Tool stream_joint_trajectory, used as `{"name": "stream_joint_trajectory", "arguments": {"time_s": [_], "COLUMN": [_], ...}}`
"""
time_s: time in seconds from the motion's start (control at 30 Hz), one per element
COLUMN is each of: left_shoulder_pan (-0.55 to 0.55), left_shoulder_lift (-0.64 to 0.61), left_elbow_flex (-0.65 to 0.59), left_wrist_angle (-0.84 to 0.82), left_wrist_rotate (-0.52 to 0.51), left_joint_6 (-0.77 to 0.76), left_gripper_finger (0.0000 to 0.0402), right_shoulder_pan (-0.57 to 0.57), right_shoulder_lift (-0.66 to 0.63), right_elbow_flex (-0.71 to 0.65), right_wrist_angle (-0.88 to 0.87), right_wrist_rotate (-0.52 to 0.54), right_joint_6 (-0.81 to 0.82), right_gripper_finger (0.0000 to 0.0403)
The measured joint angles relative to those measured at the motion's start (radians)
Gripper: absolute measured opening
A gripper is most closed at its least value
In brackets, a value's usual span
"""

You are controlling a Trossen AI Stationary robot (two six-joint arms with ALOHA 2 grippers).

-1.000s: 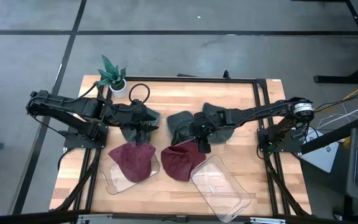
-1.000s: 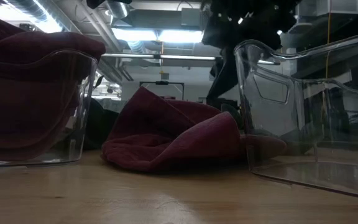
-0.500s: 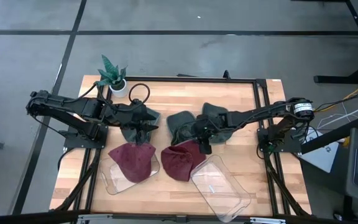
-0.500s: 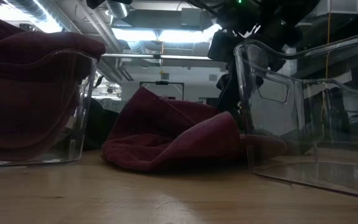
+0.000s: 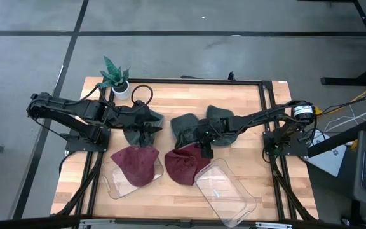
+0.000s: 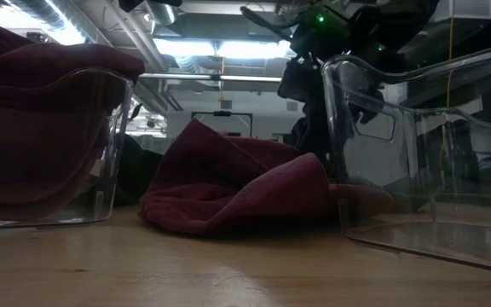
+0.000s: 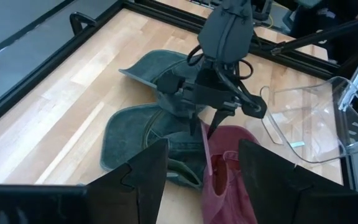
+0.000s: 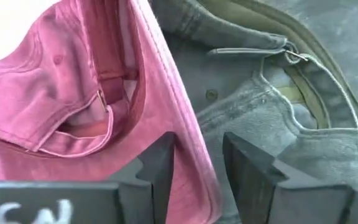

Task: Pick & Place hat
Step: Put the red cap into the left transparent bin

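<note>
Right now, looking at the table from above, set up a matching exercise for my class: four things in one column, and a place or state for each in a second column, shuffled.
Column 1:
1. potted plant
2. left maroon hat
3. right clear bin
4. right tool

Column 2:
A. holds no hat
B. at the table's far left corner
C. over the edge of the right maroon hat
D. lying partly in the left clear bin

Pairs: 1-B, 2-D, 3-A, 4-C
</note>
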Motion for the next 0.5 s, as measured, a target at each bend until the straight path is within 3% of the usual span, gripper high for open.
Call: {"name": "stream_joint_trajectory", "arguments": {"time_s": [0.3,0.5], "left_shoulder_pan": [0.000,0.000], "left_shoulder_lift": [0.000,0.000], "left_elbow_flex": [0.000,0.000], "left_wrist_angle": [-0.001,0.000], "left_wrist_rotate": [-0.032,-0.068], "left_joint_6": [0.000,0.007], "left_gripper_finger": [0.0190,0.0185], "right_shoulder_pan": [-0.011,-0.013], "right_shoulder_lift": [-0.003,-0.003], "right_elbow_flex": [0.000,0.001], "right_wrist_angle": [-0.002,-0.003], "right_wrist_rotate": [-0.104,-0.111], "right_joint_6": [0.043,0.074], "right_gripper_finger": [0.0018,0.0028]}}
